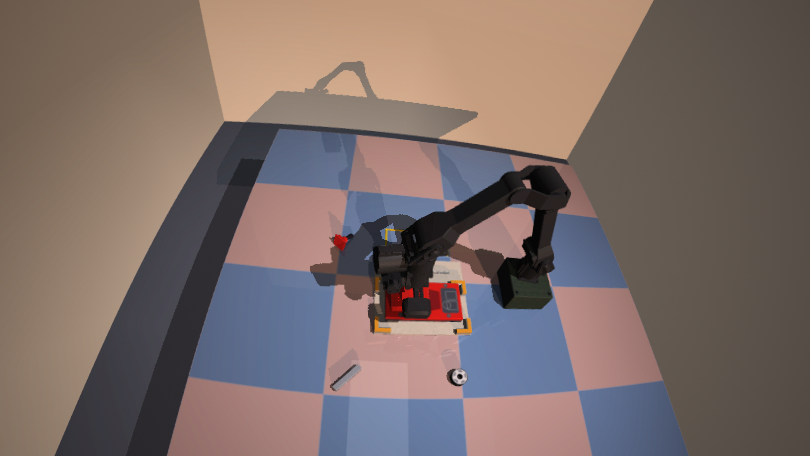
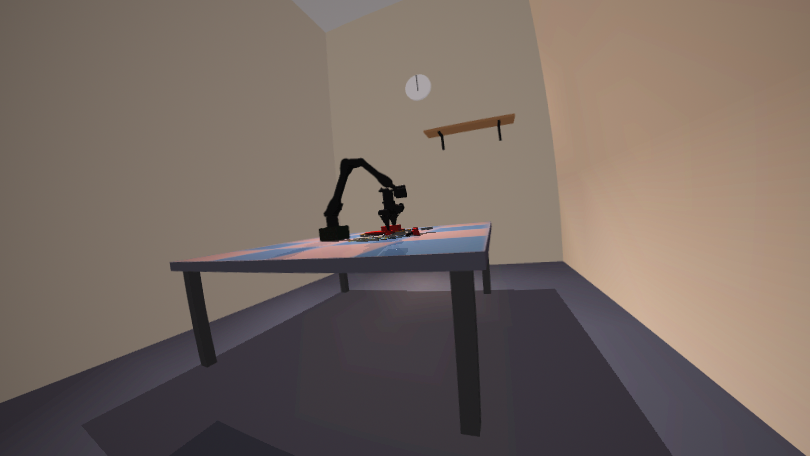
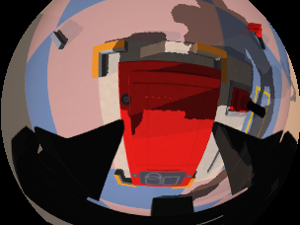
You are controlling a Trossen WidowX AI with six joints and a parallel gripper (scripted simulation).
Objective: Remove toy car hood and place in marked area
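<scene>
The red toy car [image 1: 436, 310] [image 2: 380, 231] sits on a white mat with orange corners [image 1: 419, 327] [image 3: 107, 91]. Its red hood [image 3: 169, 139] [image 1: 392, 306] is on the car, above the grille. My gripper [image 1: 397, 290] [image 2: 391, 220] [image 3: 172, 126] is open and empty. It hangs low over the hood end, and in the wrist view the fingers stand on either side of the hood. I cannot tell whether they touch it. The marked area, a yellow outline [image 1: 386, 233], lies just behind the car and is mostly hidden by my arm.
A small red part [image 1: 340, 241] [image 3: 256, 29] lies left of the marked area. A grey bar [image 1: 345, 377] and a small football [image 1: 457, 374] lie in front of the mat. The arm's base [image 1: 524, 291] stands right of the car.
</scene>
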